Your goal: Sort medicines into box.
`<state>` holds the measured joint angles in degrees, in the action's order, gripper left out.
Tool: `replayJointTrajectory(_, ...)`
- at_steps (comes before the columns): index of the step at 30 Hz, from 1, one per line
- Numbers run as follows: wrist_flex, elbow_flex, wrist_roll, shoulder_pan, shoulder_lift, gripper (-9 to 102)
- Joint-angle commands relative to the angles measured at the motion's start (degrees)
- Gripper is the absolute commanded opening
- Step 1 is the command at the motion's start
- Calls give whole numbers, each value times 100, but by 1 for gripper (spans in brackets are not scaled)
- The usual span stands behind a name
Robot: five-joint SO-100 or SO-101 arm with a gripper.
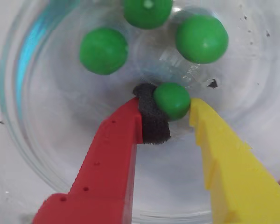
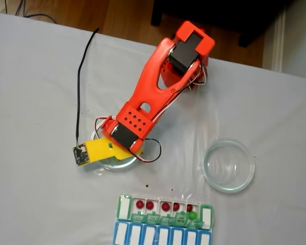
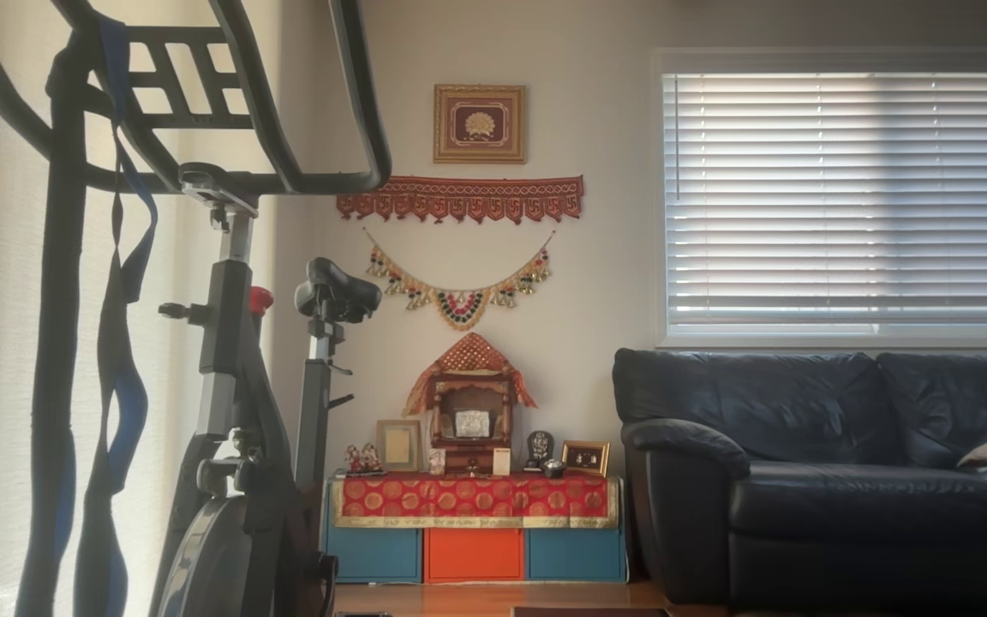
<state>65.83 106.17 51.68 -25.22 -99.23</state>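
Observation:
In the wrist view my gripper reaches down into a clear glass dish. Its red finger's black foam pad and its yellow finger are shut on a green pill. Three more green pills lie loose on the dish floor beyond it. In the fixed view the orange arm leans over that left dish, with the yellow finger showing. The box lies at the table's front edge; its open white compartments hold several red pills and one green pill.
A second clear glass dish stands with nothing in it to the right of the arm. A black cable runs across the white table to the wrist camera board. The other view shows a living room with an exercise bike and a sofa.

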Motion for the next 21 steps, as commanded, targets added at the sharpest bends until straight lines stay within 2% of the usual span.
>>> replayJointTrajectory(1,18,-334,132,-26,-756,1)
replayJointTrajectory(4,229,-659,176,-26,-896,1)
replayJointTrajectory(10,1775,-2083,-53,404,-888,1)
replayJointTrajectory(21,2742,-3674,-1960,2118,-334,1)
